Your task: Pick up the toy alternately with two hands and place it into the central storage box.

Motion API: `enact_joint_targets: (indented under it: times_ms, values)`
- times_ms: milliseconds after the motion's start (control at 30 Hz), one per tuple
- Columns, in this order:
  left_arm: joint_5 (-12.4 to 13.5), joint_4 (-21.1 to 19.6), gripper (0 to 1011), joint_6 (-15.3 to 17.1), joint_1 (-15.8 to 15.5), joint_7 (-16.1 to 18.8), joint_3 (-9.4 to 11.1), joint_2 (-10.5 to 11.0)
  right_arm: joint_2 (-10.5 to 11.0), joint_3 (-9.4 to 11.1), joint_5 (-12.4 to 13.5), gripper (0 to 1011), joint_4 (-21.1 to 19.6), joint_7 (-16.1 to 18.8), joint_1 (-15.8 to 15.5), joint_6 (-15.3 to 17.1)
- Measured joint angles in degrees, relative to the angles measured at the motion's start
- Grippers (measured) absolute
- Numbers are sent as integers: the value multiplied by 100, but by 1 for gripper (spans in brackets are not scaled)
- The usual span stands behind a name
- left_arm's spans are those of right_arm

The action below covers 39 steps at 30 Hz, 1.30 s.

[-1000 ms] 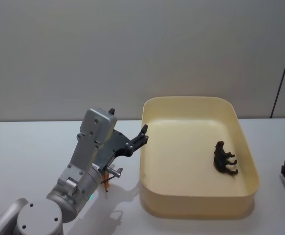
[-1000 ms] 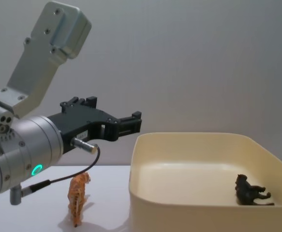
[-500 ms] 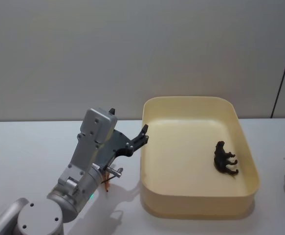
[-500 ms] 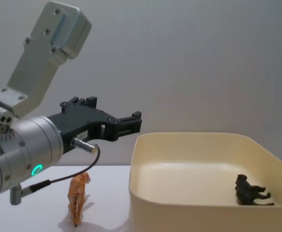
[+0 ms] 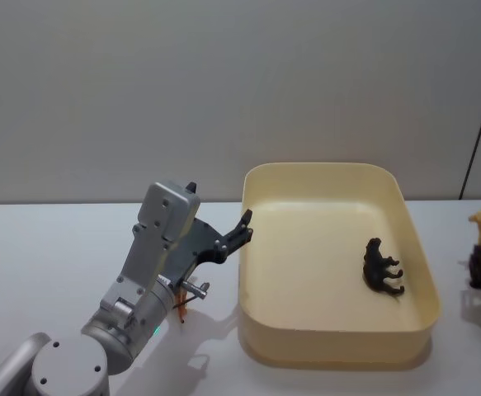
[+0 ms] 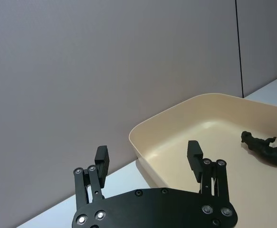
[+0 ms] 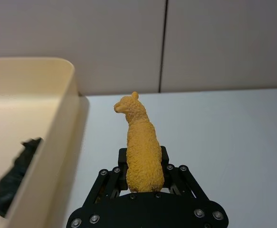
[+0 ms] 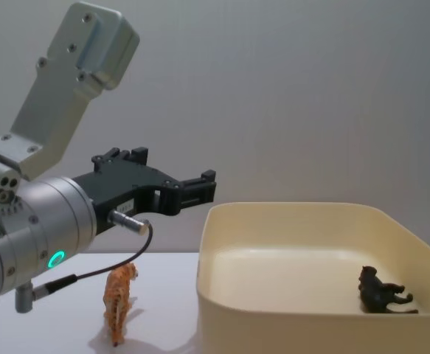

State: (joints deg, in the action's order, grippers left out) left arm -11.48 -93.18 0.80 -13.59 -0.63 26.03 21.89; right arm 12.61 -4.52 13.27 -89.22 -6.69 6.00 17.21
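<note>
Holding alpaca toy [image 7: 141, 142] clamped in right tool [image 7: 143, 164] beside storage box [image 5: 323, 170], likely for drop-in; left tool [image 6: 148, 156] spread empty at opposite rim.

There is one box [image 5: 331, 348]. Three toy animals can be counted: one black animal [image 5: 382, 266], one tiger [image 8: 119, 302] and one alpaca [image 7: 142, 137]. The end effectors number two: the left end effector [image 6: 148, 153] and the right end effector [image 7: 143, 166].

The storage box [image 5: 323, 167] is cream-yellow, the animal [image 5: 381, 266] inside it black, the tiger [image 8: 119, 302] orange, the alpaca [image 7: 142, 147] golden-orange.
</note>
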Motion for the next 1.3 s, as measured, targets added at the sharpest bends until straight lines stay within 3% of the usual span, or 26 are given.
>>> enact_joint_targets:
  times_ms: [467, 833, 1300]
  values:
    - [0, 0, 1001, 0, 0, 0, 0, 0, -270, -204, 195, 327, -427, 695, 478, 337]
    - [0, 0, 1001, 0, 0, 0, 0, 0, -683, -528, 72, 327, -86, 1211, 1125, 733]
    - [0, 0, 1002, 0, 0, 0, 0, 0, -982, -751, -81, 726, 299, 1535, 1597, 975]
